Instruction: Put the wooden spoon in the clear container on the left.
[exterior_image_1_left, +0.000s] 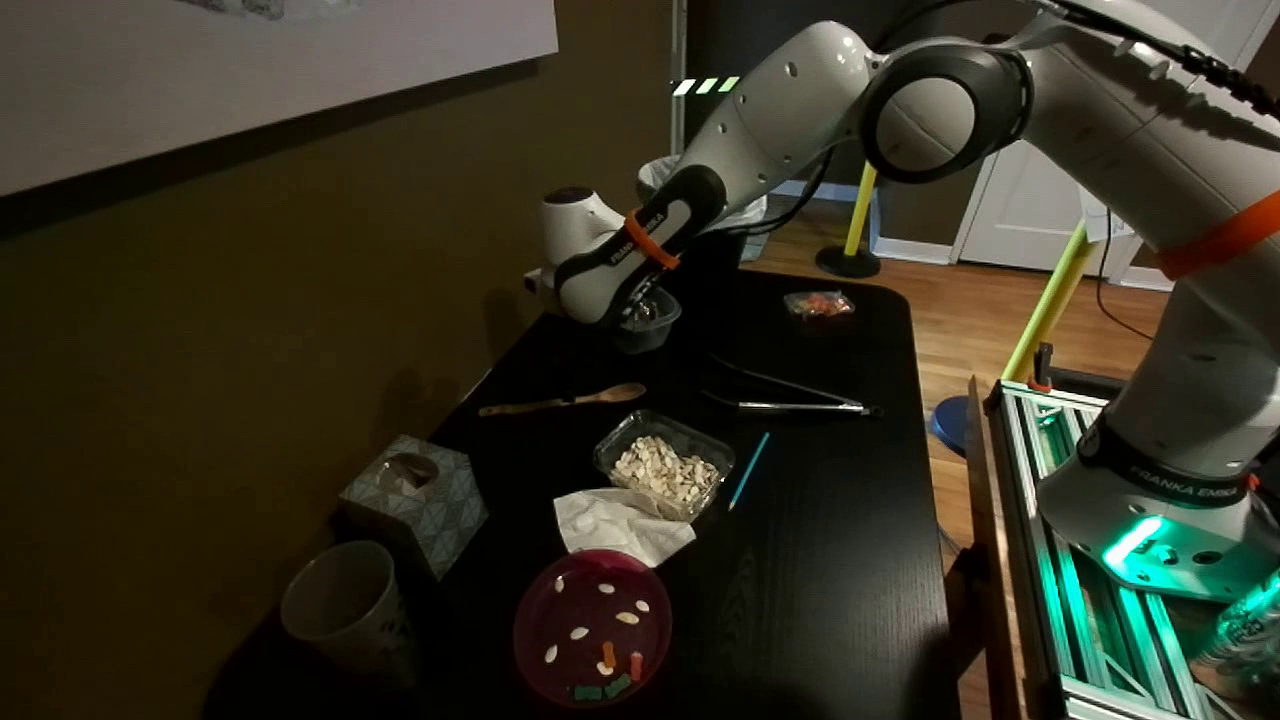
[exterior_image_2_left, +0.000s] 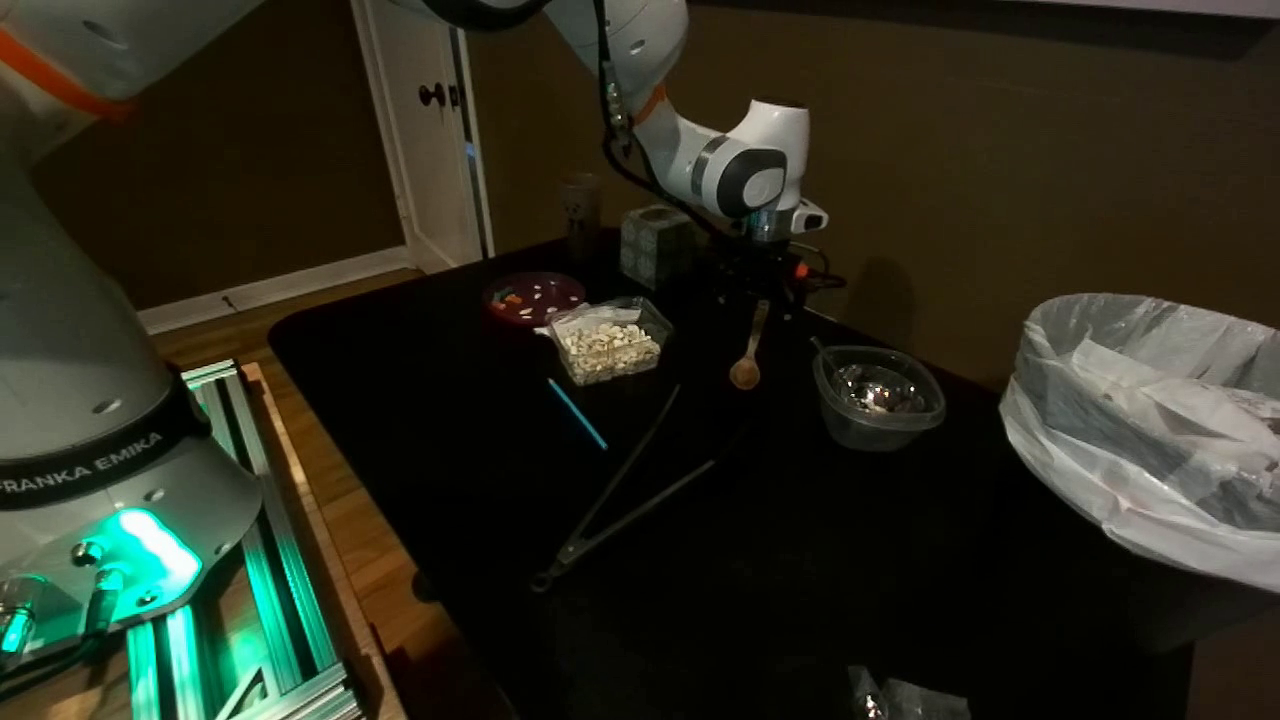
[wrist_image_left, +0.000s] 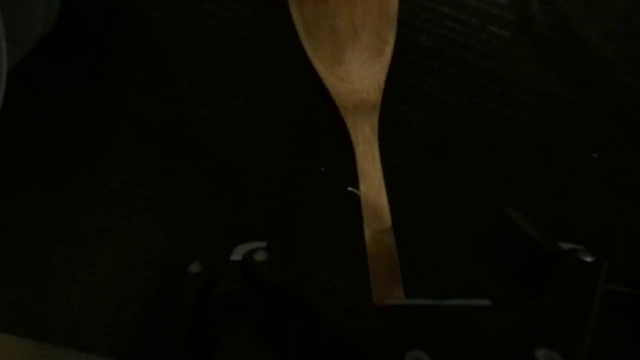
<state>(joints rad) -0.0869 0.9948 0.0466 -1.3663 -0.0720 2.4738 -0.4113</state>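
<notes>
Jaws wide astride the handle of the wooden spoon (wrist_image_left: 368, 150)

The arm (exterior_image_1_left: 925, 120) reaches from its base (exterior_image_1_left: 1150, 530) across the black surface (exterior_image_1_left: 820, 570) toward the brown wall (exterior_image_1_left: 250, 330), bending so the gripper (exterior_image_2_left: 757, 300) points down over the spoon. In the dim wrist view the jaws stand wide apart, one to each side of the handle, with dark space showing between them and the wood. Whether they touch the surface cannot be told. The spoon lies on the surface between the deep clear container (exterior_image_2_left: 870, 435), holding shiny metal (exterior_image_2_left: 880, 388), and the clear tray (exterior_image_1_left: 684, 434) of pale pieces (exterior_image_1_left: 664, 470); its bowl end points away from the jaws. A black band (exterior_image_1_left: 1165, 478) round the base reads "FRANKA EMIKA" in both exterior views, and the same name, partly covered by an orange band (exterior_image_1_left: 650, 242), runs along the arm near the wrist.
</notes>
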